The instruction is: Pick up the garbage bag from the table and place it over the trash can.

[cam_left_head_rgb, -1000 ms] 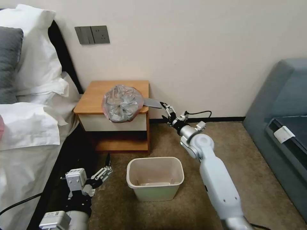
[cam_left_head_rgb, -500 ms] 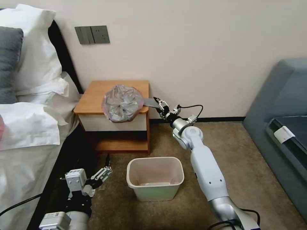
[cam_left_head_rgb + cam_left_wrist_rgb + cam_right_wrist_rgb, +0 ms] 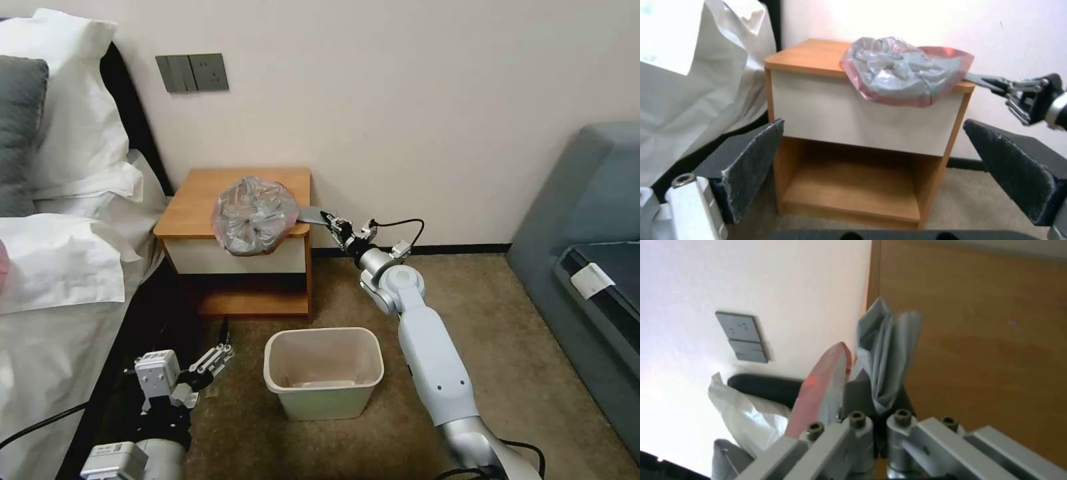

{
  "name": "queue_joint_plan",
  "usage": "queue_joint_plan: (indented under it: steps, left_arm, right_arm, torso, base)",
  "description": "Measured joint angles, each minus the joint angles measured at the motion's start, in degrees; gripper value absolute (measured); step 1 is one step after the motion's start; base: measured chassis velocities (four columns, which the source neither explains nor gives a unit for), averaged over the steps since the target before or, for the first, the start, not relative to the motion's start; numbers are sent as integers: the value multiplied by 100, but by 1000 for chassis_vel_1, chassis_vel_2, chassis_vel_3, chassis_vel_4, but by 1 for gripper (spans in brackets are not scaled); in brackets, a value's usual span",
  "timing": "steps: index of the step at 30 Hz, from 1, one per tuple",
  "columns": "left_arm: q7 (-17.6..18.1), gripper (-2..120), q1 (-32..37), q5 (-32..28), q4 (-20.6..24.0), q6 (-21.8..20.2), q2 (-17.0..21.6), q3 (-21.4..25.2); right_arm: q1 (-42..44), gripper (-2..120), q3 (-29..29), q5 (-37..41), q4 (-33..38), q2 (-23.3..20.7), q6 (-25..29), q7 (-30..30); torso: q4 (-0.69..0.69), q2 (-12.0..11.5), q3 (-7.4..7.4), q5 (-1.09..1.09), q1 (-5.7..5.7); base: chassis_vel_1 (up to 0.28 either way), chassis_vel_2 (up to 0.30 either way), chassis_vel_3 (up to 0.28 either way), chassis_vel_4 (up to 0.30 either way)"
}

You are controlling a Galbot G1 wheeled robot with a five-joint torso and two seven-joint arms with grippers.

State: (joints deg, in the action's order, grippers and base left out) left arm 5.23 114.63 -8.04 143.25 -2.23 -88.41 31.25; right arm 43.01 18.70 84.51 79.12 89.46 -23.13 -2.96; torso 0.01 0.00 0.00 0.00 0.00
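Observation:
The garbage bag (image 3: 255, 215) lies crumpled on the table (image 3: 200, 200), grey with a pinkish rim, hanging over the front right edge. A flat grey flap of it sticks out past the table's right side. My right gripper (image 3: 329, 219) is at the end of that flap, shut on it; the right wrist view shows the bag (image 3: 882, 350) pinched between the right gripper's (image 3: 873, 406) fingers. The left wrist view shows the bag (image 3: 902, 71) and the table (image 3: 809, 56). The trash can (image 3: 327, 400) stands on the carpet before the table. My left gripper (image 3: 217, 357) hangs open, low beside the bed.
A bed with white pillows (image 3: 73, 133) fills the left side, close to the left arm. A grey sofa (image 3: 587, 220) stands at the right. Open carpet (image 3: 507, 320) lies between the trash can and the sofa. A switch plate (image 3: 192, 72) is on the wall.
My right gripper moved left to the table's right edge and closed on the bag's protruding flap. The left arm and the trash can stayed put.

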Motion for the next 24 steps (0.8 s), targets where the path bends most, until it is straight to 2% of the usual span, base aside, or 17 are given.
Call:
queue_joint_plan:
  steps: [2,5,6,7,8,13,18,20,24]
  left_arm:
    - [-2,100,-5,3,0,5,6,-3]
    - [-17,100,-69,4,0,9,28,-24]
    - [-17,100,-69,4,0,9,28,-24]
    - [-35,100,-127,3,-1,10,42,-55]
    - [-35,100,-127,3,-1,10,42,-55]
    - [-56,100,-279,-27,-1,7,115,-85]
    - [-56,100,-348,-80,-1,-5,144,-87]
    - [-55,100,-412,-120,-1,-11,174,-86]
    - [-55,100,-492,-131,-1,-9,197,-81]
  right_arm:
    - [195,0,-50,51,282,-46,26,-133]
    - [939,0,-223,319,1355,-263,75,-594]
    - [939,0,-223,319,1355,-263,75,-594]
    - [1347,0,-303,350,1914,-383,99,-769]
    - [1347,0,-303,350,1914,-383,99,-769]
    - [2381,0,-422,465,3373,-676,177,-1299]
    - [3031,0,-472,323,3917,-913,151,-1462]
    - [3480,0,-512,147,4207,-1147,40,-1593]
    - [3753,0,-595,-230,4274,-1338,48,-1514]
  torso:
    - [0,0,0,0,0]
    - [-2,0,-1,0,0]
    - [-2,0,-1,0,0]
    - [-2,0,-1,2,0]
    - [-2,0,-1,2,0]
    - [-1,0,-1,0,0]
    - [-1,1,-1,0,-1]
    - [-2,0,-1,0,-1]
    - [-1,1,-1,0,0]
  base:
    - [0,0,0,0]
    - [0,0,0,0]
    - [0,0,0,0]
    - [0,0,0,0]
    - [0,0,0,0]
    - [0,0,0,0]
    - [0,0,0,0]
    - [0,0,0,0]
    - [0,0,0,0]
